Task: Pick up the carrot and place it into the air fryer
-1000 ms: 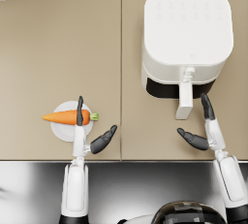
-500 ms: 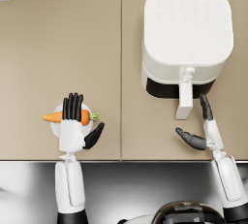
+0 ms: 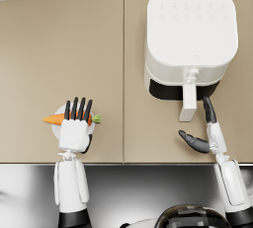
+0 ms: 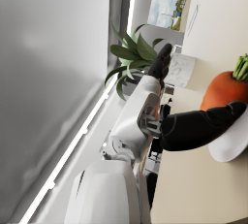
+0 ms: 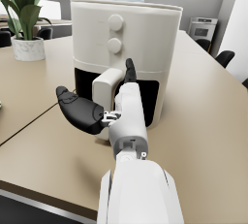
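Left hand over the carrot, air fryer waiting at the upper right.

I see the tapered orange carrot [image 3: 55,119] with its green leafy top lying across a small round white plate [image 3: 55,129] at the lower left of the head view, on the smooth beige tabletop [image 3: 99,64]. My left hand [image 3: 75,129] lies over its middle, dark fingers straight and spread; I cannot tell whether it grips yet. My right hand [image 3: 206,132] is released, fingers apart, just beside the handle of the boxy white plastic air fryer [image 3: 190,39], whose dark drawer slot shows. I judge the carrot light, stiff and smooth enough to roll, so I would take hold around its thick middle, clear of the soft leaves.
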Robot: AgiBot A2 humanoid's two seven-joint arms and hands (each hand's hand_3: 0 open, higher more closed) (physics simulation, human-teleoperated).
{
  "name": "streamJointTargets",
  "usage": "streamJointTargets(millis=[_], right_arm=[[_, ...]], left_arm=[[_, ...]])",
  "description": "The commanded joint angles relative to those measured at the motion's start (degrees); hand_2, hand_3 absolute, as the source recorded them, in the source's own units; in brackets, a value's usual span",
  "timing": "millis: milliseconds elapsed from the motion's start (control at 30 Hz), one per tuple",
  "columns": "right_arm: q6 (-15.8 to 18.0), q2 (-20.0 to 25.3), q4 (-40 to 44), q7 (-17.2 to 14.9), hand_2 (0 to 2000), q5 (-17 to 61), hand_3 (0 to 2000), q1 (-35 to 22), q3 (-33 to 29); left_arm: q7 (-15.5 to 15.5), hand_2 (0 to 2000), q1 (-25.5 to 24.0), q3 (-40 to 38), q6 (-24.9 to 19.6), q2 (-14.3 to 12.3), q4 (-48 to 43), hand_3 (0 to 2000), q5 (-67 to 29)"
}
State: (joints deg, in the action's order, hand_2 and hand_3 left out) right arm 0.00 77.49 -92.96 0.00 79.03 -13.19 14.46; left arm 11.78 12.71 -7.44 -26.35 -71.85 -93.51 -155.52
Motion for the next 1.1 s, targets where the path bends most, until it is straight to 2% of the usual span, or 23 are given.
streamJointTargets(millis=[33, 200, 400, 667, 700, 733, 767, 867, 933, 967, 1000, 1100], right_arm=[[0.0, 0.3, 0.7, 0.0, 0, 0.0, 0, -0.3, -0.7], [0.0, 1.1, 1.2, 0.0, 0, 0.0, 0, -1.0, -1.2], [0.0, 1.6, 0.6, 0.0, 0, 0.0, 0, -0.4, -1.7], [0.0, 2.4, 0.8, 0.0, 0, 0.0, 0, -0.5, -2.5], [0.0, 2.5, 0.9, 0.0, 0, 0.0, 0, -0.4, -2.7], [0.0, 2.6, 0.9, 0.0, 0, 0.0, 0, -0.3, -2.8], [0.0, 2.7, 0.9, 0.0, 0, 0.0, 0, -0.3, -2.9], [0.0, 3.0, 1.1, 0.0, 0, 0.0, 0, -0.3, -2.7], [0.0, 3.2, 2.5, 0.0, 0, 0.0, 0, -0.4, -2.4], [0.0, 3.2, 3.3, 0.0, 0, 0.0, 0, -0.2, -2.1], [0.0, 3.4, 4.1, 0.0, 0, 0.0, 0, -0.3, -1.7], [0.0, 3.8, 7.8, 0.0, 0, 0.0, 0, -0.8, -1.3]], left_arm=[[0.0, 0, 2.8, -1.4, 0.0, 0.2, 1.7, 0, -1.9], [0.1, 0, 5.3, -0.8, -0.1, 0.1, 6.3, 0, -5.7], [0.0, 0, 5.9, 1.5, 0.0, -0.3, 14.0, 0, -6.5], [0.0, 0, 7.4, 3.8, 5.2, 0.2, 21.1, 0, -6.6], [0.1, 1361, 7.4, 4.0, 5.9, 0.4, 21.1, 327, -6.6], [0.0, 2000, 7.7, 3.9, 5.2, 0.5, 22.0, 653, -6.6], [-0.1, 2000, 7.9, 4.2, 4.9, 0.5, 22.7, 980, -6.6], [-1.3, 2000, 8.8, 5.5, 7.6, 0.8, 24.1, 1960, -6.4], [-2.1, 2000, 8.8, 5.8, 10.4, 1.0, 23.5, 2000, -6.3], [-4.2, 2000, 8.6, 5.6, 14.9, 1.0, 22.3, 2000, -6.4], [-6.1, 2000, 8.0, 5.5, 17.4, 1.0, 19.9, 2000, -4.0], [-9.8, 2000, 6.3, 4.6, 22.2, 0.8, 6.7, 2000, 3.5]])
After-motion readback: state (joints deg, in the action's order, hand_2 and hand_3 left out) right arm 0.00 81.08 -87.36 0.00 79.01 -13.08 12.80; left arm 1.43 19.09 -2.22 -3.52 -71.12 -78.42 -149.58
